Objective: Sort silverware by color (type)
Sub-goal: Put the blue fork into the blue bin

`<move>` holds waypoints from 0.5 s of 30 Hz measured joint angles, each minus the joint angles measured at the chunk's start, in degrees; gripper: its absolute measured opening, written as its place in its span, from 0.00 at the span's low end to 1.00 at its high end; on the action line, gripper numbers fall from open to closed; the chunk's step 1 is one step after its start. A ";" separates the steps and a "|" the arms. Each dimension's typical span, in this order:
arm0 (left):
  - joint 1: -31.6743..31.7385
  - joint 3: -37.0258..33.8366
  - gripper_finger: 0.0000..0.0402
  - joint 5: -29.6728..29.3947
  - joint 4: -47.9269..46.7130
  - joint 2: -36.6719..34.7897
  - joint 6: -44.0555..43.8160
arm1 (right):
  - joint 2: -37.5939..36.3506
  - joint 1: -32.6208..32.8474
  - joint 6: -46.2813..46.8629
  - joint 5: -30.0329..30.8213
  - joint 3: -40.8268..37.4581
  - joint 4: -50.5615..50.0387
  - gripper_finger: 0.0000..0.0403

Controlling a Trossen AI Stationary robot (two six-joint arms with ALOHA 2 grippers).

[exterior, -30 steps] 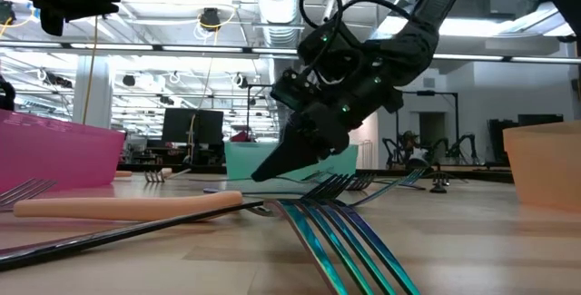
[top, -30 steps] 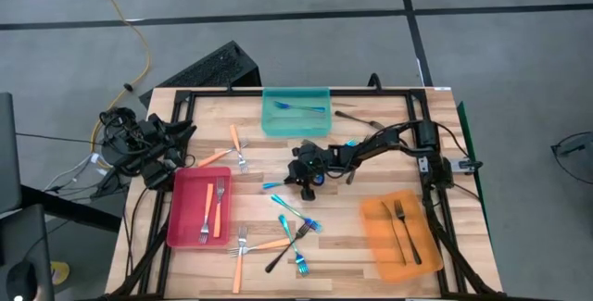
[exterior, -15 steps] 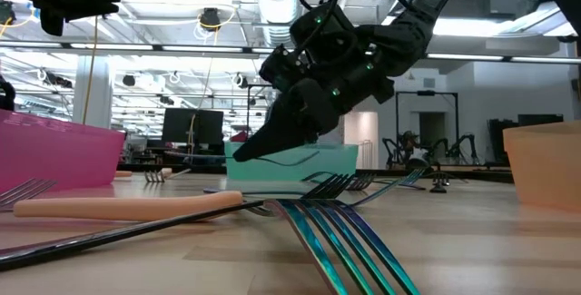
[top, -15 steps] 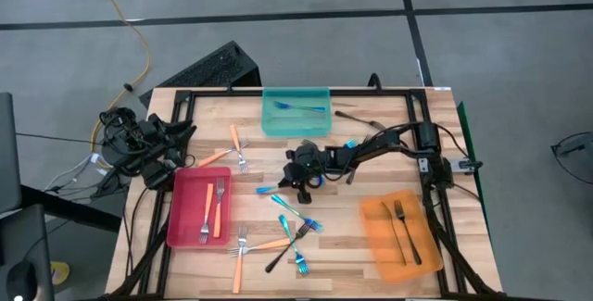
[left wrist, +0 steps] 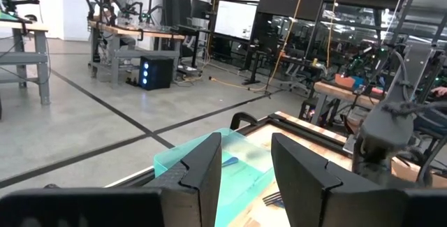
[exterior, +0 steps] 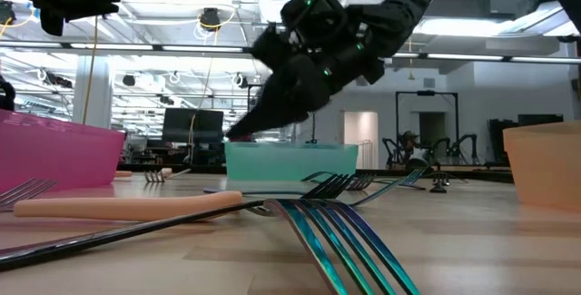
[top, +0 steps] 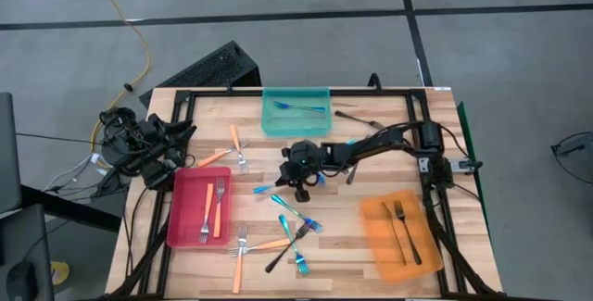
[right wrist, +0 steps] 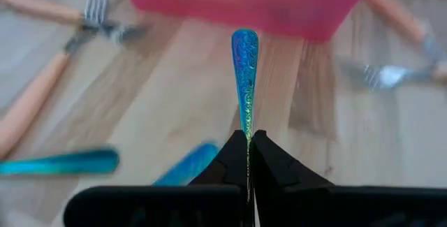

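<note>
My right gripper (top: 282, 183) hangs over the table's middle, shut on a bright blue fork (right wrist: 244, 80) whose handle end sticks out ahead of the fingers. In the low view this gripper (exterior: 240, 132) is well above the tabletop. Loose silverware lies on the wood: orange-handled forks (top: 237, 143), blue forks (top: 293, 212) and a dark fork (top: 282, 256). The teal tray (top: 269, 116) holds a blue fork, the red tray (top: 185, 210) two orange-handled ones, the orange tray (top: 375, 241) two dark ones. My left gripper (left wrist: 244, 174) waits open at the table's left edge. My right gripper pinches the blue fork's handle (right wrist: 246, 133) between its two fingers, which lie along the fork and slant down toward the table's left. The free handle end (right wrist: 244, 45) juts past the fingertips. The fork is lifted clear of the table; the gripper hides its tine end.
More dark forks lie near the far right (top: 356, 116) and beside the right arm (top: 352, 173). A black frame (top: 419, 97) borders the table. The left arm (top: 148, 148) sits folded at the left edge. Bare wood shows between the red and orange trays' far ends.
My right gripper has risen from just above the tabletop, staying shut, and has drifted a little toward the table's left edge. The blue fork has gone up with it and now hangs clear of the wood.
</note>
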 joint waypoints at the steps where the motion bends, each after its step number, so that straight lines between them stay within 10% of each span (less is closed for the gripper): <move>1: 0.00 0.00 0.28 0.03 0.00 0.00 -0.01 | -0.70 0.00 -0.23 0.01 -0.04 -0.74 0.07; 15: 0.01 0.00 0.28 0.04 0.00 0.00 0.01 | -7.90 -2.49 -3.10 0.05 -0.10 -4.48 0.07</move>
